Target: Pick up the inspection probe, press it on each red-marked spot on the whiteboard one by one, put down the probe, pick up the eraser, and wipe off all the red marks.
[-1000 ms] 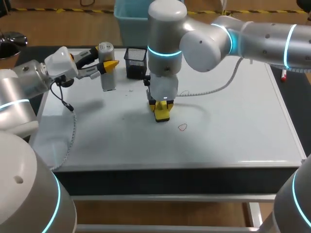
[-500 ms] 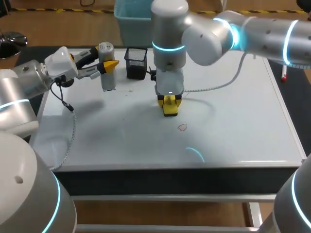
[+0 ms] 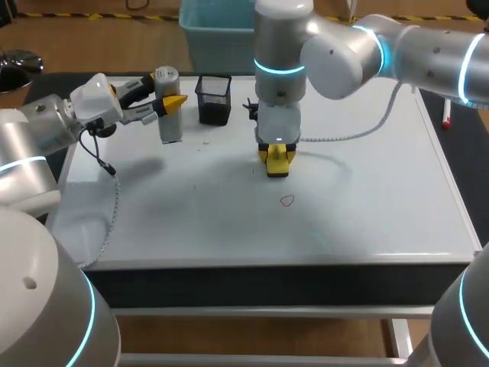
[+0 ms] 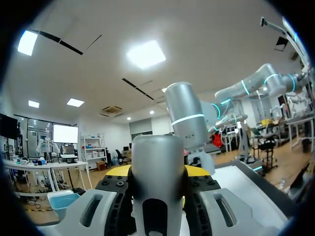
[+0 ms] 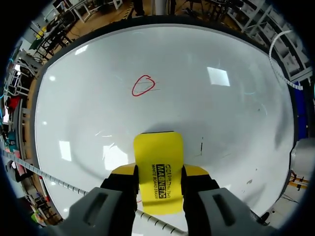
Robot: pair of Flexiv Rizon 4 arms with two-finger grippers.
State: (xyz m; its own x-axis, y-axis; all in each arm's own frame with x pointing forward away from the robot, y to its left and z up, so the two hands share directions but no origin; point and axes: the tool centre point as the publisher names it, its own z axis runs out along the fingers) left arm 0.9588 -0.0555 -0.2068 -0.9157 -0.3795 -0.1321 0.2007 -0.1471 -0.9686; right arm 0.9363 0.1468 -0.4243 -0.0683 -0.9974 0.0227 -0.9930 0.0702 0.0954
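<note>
My left gripper (image 3: 170,105) is shut on the grey cylindrical inspection probe (image 3: 169,115), which is held upright in the air above the whiteboard (image 3: 367,191) at its far left; in the left wrist view the probe (image 4: 158,177) fills the space between the fingers. My right gripper (image 3: 277,159) is shut on the yellow eraser (image 3: 277,163) near the board's middle, pointing down. Between the fingers in the right wrist view the eraser (image 5: 158,172) sits over the board, and one red mark (image 5: 143,85) lies ahead of it. That red mark (image 3: 286,201) lies just in front of the eraser in the head view.
A black mesh pen cup (image 3: 214,99) stands at the board's far edge, between the probe and my right arm. A coiled white cable (image 3: 336,138) trails across the board behind the right gripper. A red marker (image 3: 445,117) lies off the board's right edge.
My right arm has carried the eraser to the right and away from the front edge, across the board's middle. The left arm and probe have kept still.
</note>
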